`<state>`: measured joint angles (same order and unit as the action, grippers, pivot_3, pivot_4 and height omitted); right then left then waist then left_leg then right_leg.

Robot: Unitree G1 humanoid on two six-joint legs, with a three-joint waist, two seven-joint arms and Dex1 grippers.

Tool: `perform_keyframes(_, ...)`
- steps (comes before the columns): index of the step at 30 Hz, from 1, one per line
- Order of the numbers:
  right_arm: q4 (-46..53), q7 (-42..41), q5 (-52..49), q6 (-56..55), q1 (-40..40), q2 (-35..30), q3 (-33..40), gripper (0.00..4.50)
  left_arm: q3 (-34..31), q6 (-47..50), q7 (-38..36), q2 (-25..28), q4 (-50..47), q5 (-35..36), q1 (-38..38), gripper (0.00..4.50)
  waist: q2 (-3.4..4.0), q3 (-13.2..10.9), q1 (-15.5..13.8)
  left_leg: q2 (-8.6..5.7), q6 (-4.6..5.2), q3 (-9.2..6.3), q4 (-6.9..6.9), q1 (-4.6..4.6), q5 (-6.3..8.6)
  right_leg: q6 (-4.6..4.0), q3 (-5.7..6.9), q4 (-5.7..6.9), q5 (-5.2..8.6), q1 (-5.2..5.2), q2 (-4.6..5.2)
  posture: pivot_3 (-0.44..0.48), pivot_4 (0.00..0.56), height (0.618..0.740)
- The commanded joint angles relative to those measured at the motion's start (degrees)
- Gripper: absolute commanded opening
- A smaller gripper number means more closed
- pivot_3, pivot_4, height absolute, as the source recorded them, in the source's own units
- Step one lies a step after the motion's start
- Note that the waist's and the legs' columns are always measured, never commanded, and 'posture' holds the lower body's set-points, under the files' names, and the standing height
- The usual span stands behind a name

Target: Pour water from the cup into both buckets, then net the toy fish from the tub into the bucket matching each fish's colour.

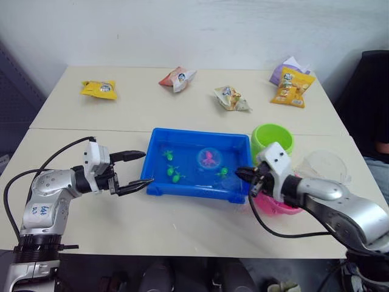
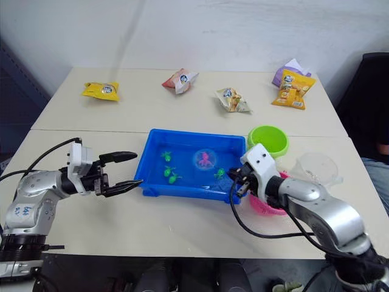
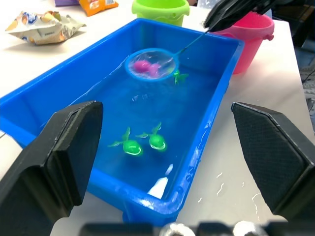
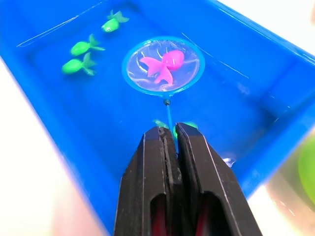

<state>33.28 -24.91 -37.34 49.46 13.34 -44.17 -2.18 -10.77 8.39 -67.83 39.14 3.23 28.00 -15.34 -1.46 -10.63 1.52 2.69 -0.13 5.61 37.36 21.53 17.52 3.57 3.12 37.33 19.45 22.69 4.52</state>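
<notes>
Silver arms w/ black cables, white wrists — black-fingered end effectors

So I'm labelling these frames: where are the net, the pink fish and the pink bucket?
net [image 4: 163, 65]: right wrist view, on the hoop's mesh.
pink fish [image 4: 162, 64]: right wrist view, on its body.
pink bucket [image 3: 252, 30]: left wrist view, on its outer wall.

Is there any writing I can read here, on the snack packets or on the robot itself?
None reads clearly.
Blue marks on the left arm: handwritten, illegible.
Yellow snack packet, red-and-white packet, cream packet, orange packets: print too small.
Blue plastic tub, lime green bucket: no text seen.
</notes>
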Motion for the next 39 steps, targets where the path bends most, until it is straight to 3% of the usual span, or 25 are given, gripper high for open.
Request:
perform_keyframes(1, 7.18, -3.28, -3.71, -1.97, -4.12, -1.31, 9.16, 0.00, 0.79, -0.99, -1.92, -0.17, 0.51, 0.78, -2.66, 4.48, 0.00, 0.00, 0.07, 0.00, 0.00, 0.00, 0.01, 0.00, 0.00, 0.00, 0.00, 0.00, 0.00, 0.00, -0.01, 0.000, 0.150, 0.740)
perform_keyframes(8, 14.77, -8.66, -7.70, -4.92, -17.44, -2.39, 26.21, 0.00, 5.22, -0.65, -5.33, -3.12, 2.97, 0.59, -8.14, 4.48, -0.01, 0.00, -0.28, -0.03, 0.00, -0.01, -0.02, -0.03, 0.00, 0.01, 0.02, -0.04, -0.01, -0.06, -0.03, 0.000, 0.150, 0.740)
perform_keyframes(15, 20.59, -10.23, -8.78, -14.53, -33.40, 6.51, 45.44, 0.00, 10.22, -2.14, -8.96, -8.29, 9.60, -0.87, -15.60, 4.48, -0.03, 0.02, -1.36, -0.03, -0.01, 0.01, 0.01, -0.09, -0.01, 0.07, 0.01, -0.11, -0.04, -0.15, -0.15, 0.000, 0.150, 0.740)
perform_keyframes(18, 20.84, -13.11, -5.64, -20.23, -40.36, 10.23, 49.99, 0.00, 11.73, -2.95, -10.91, -9.87, 12.60, -1.55, -18.38, 4.48, -0.03, 0.02, -1.45, -0.04, -0.03, 0.01, 0.01, -0.11, -0.02, 0.07, 0.01, -0.11, -0.04, -0.17, -0.19, 0.000, 0.150, 0.740)
perform_keyframes(22, 18.12, -18.35, 3.32, -30.95, -50.22, 14.93, 52.17, 0.00, 12.98, -3.90, -12.91, -11.41, 15.38, -2.19, -21.36, 4.48, -0.03, 0.02, -1.48, -0.05, -0.02, 0.09, -0.01, -0.16, -0.02, 0.09, -0.08, -0.13, -0.04, -0.18, -0.25, 0.000, 0.150, 0.740)
perform_keyframes(24, 13.94, -20.42, 10.67, -41.58, -52.94, 18.07, 51.35, 0.00, 13.12, -3.98, -13.04, -12.07, 15.99, -2.37, -22.28, 4.48, -0.03, 0.02, -1.28, -0.02, -0.03, 0.13, -0.02, -0.20, -0.02, 0.10, -0.14, -0.17, -0.05, -0.21, -0.33, 0.000, 0.150, 0.740)
perform_keyframes(31, -2.70, -22.41, 28.14, -73.92, -54.92, 23.76, 46.16, 0.00, 13.37, -3.36, -12.70, -12.67, 15.09, -2.52, -22.28, 4.48, -0.02, 0.02, -1.22, 0.03, -0.32, 0.30, -0.06, -0.35, -0.15, 0.13, -0.34, -0.16, -0.07, -0.21, -0.42, 0.000, 0.150, 0.740)
perform_keyframes(39, -18.41, -10.12, 43.44, -99.44, -50.27, 23.18, 48.54, 0.00, 13.32, -1.31, -11.07, -12.46, 10.99, -2.11, -20.13, 4.48, 0.00, 0.02, -1.13, 0.00, -0.39, 0.39, -0.07, -0.43, -0.18, 0.12, -0.43, -0.10, -0.06, -0.20, -0.33, 0.000, 0.150, 0.740)
